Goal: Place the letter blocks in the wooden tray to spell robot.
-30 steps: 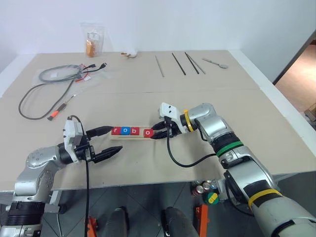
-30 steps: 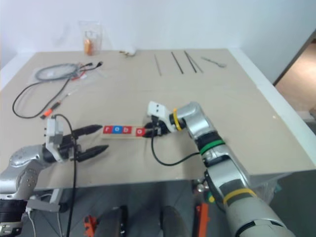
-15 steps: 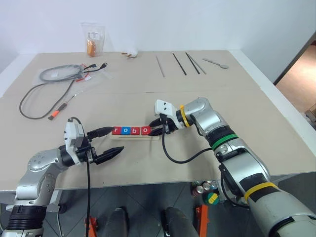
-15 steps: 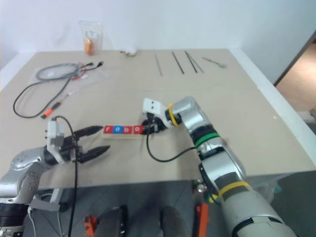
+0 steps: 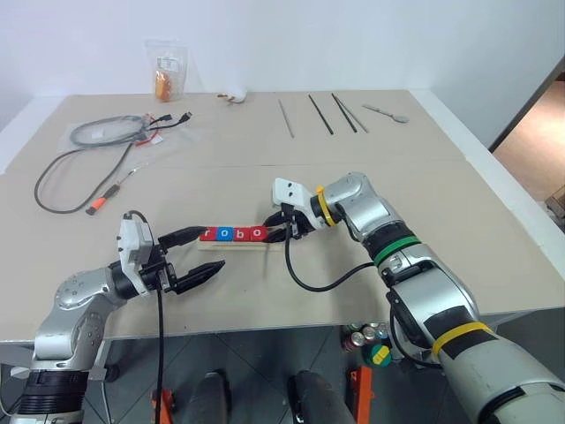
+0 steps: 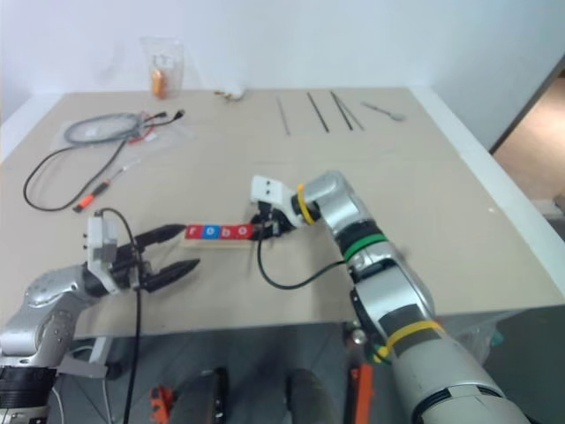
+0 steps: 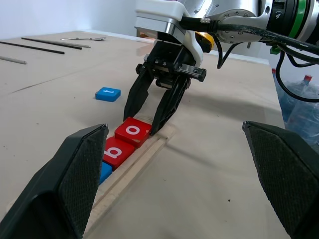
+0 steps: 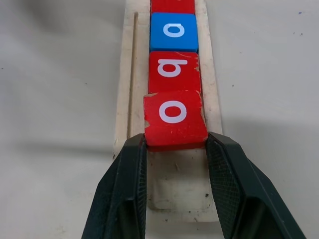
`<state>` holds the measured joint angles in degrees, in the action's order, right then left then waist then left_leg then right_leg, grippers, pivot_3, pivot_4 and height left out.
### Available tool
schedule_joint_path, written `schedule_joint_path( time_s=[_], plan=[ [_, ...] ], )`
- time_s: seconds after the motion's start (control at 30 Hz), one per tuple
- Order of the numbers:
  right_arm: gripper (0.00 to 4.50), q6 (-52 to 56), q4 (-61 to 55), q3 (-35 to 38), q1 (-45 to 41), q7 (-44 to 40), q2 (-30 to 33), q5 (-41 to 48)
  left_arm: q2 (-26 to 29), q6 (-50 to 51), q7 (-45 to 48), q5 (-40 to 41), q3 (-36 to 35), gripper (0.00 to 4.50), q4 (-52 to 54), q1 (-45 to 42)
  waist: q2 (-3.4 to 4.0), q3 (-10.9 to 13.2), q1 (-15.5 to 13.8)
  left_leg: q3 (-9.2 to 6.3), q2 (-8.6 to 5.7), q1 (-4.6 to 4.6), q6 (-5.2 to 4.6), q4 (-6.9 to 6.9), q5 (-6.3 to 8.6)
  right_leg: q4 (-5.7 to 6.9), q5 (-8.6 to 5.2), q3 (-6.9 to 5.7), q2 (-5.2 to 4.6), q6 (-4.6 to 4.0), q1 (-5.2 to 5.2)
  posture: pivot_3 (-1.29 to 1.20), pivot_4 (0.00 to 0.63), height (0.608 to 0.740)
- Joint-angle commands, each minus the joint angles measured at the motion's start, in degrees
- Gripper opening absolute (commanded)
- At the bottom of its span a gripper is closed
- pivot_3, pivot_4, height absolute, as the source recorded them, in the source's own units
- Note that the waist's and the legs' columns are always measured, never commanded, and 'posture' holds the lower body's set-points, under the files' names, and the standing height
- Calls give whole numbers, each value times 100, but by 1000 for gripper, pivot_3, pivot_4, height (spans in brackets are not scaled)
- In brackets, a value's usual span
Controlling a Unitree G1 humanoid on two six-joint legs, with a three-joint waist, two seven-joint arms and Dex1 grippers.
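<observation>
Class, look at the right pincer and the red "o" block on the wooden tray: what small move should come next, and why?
Probably open the right pincer and back off. Its fingers grip the second o block, which sits on the wooden tray against the b block. The blue t block lies on the table, unplaced.

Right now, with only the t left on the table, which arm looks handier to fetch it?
Probably the right. Its gripper sits at the tray's open end, closed on the second o, and the blue t lies just beyond it. The left gripper, open, waits at the tray's other end.
</observation>
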<state>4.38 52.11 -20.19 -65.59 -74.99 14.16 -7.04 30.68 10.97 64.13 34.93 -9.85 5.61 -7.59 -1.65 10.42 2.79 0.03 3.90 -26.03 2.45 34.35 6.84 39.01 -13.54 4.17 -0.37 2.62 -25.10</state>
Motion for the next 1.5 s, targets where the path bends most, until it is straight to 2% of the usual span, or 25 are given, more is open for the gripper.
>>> schedule_joint_path(
  time_s=[0.03, 0.4, 0.43, 0.5, 0.67, 0.9, 1.07, 1.1, 1.2, 1.27, 1.33, 1.5],
  plan=[
    [1141, -90, -8, 52, -189, -67, -29, 20, 14, -117, -19, 80, -95, 4500, 255, 8, 0, 0, -1, 0, 0, 0, 0, 0, 0, 0, 0, 0, 0, 0, 0, 0, 150, 740],
    [1141, -111, 157, 130, -270, -90, -86, 83, 20, -112, -33, 77, -110, 4500, 271, 23, 0, 0, 0, 0, 0, 0, 0, 0, 0, 0, 0, 0, -1, 0, 1, 0, 150, 740],
    [2165, -79, 172, 160, -288, -109, -87, 115, 16, -112, -36, 78, -109, 4500, 271, 22, 0, 0, 0, 0, 0, 0, 0, 0, 0, 0, 0, 0, -1, 0, 1, 0, 150, 740],
    [2702, -85, 177, 188, -317, -114, -66, 131, 14, -119, -36, 77, -112, 4500, 264, 20, 0, 0, 0, 0, 0, 0, 0, 0, 0, 0, 0, 0, 0, 0, 0, 0, 150, 740],
    [4487, -71, 373, 329, -497, -28, -23, 170, 11, -127, -16, 65, -96, 4500, 221, -2, 0, 0, 0, 0, 0, 0, 0, 0, 0, 0, 0, 0, -1, 0, 0, 0, 150, 740],
    [4487, 0, 707, 718, -872, 40, 168, 346, -4, -114, 36, 48, -29, 4500, 148, -120, 0, 0, 0, 1, 0, -1, 0, -1, 0, -1, -1, 0, -1, -1, 0, 0, 150, 740],
    [4487, 52, 473, 774, -678, -117, 202, 420, 12, -123, 65, 15, -17, 4500, 99, -157, 0, 0, 0, 0, 0, 0, 0, -4, 0, -1, -3, 0, -1, -3, -1, 0, 150, 740],
    [3961, 83, 422, 781, -638, -118, 187, 435, 13, -119, 68, 16, -17, 4500, 92, -165, 0, 0, 2, 0, 0, 0, 0, -4, 0, 0, -3, 0, -1, -2, -1, 0, 150, 740],
    [3146, 204, 157, 767, -464, -211, 142, 517, 15, -110, 76, 23, -17, 4500, 78, -183, 0, 0, 0, 0, 0, -1, 0, -6, 0, 0, -4, 0, -1, -2, -1, 0, 150, 740],
    [2294, 290, -48, 712, -329, -221, 108, 522, 17, -108, 78, 25, -18, 4500, 68, -191, 0, 0, 1, 0, 0, -1, 0, -6, 0, 0, -4, 0, -1, -2, -2, 0, 150, 740],
    [1630, 389, -266, 654, -201, -265, 96, 516, 20, -107, 80, 27, -20, 4500, 72, -184, 0, 0, 1, 0, 0, -1, 0, -6, 0, 0, -4, 0, 0, -1, -2, 0, 150, 740],
    [1630, 757, -824, 551, 104, -433, 13, 575, 26, -100, 67, 26, -30, 4500, 94, -157, 0, 0, -1, 0, 0, -1, 0, -5, 0, 0, -4, 0, 0, -1, -1, 0, 150, 740]
  ],
)
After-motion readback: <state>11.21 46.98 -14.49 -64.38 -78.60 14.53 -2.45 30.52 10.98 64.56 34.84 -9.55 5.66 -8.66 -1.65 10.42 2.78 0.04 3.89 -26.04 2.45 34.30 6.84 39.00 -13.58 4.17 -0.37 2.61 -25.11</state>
